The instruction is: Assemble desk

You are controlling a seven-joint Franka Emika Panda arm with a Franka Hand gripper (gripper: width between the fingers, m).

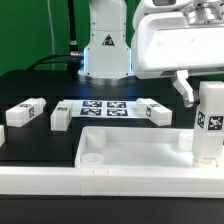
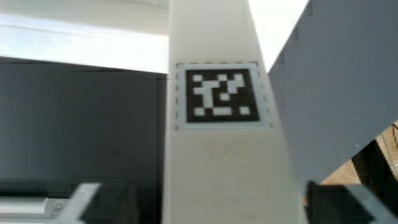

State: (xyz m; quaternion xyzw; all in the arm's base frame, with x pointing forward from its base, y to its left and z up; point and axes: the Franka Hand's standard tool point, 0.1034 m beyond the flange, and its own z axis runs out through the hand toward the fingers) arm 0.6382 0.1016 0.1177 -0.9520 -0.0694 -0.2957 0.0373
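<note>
The desk's white tray-like tabletop (image 1: pixel 140 150) lies at the front with a round socket (image 1: pixel 92 155) in its corner toward the exterior view's left. One white leg (image 1: pixel 210 120) with a black-and-white tag stands upright at the tabletop's corner toward the exterior view's right. My gripper (image 1: pixel 205 90) hangs over that leg's top. In the wrist view the leg (image 2: pixel 222 150) fills the middle between my fingers (image 2: pixel 80 200), and a dark gap shows beside it, so the gripper (image 2: pixel 210 200) is open. Three more legs (image 1: pixel 25 112) (image 1: pixel 62 113) (image 1: pixel 155 111) lie flat behind the tabletop.
The marker board (image 1: pixel 105 107) lies on the black table between the loose legs. The robot's base (image 1: pixel 105 50) stands behind it. A long white border bar (image 1: pixel 100 195) runs along the front edge, below the tabletop.
</note>
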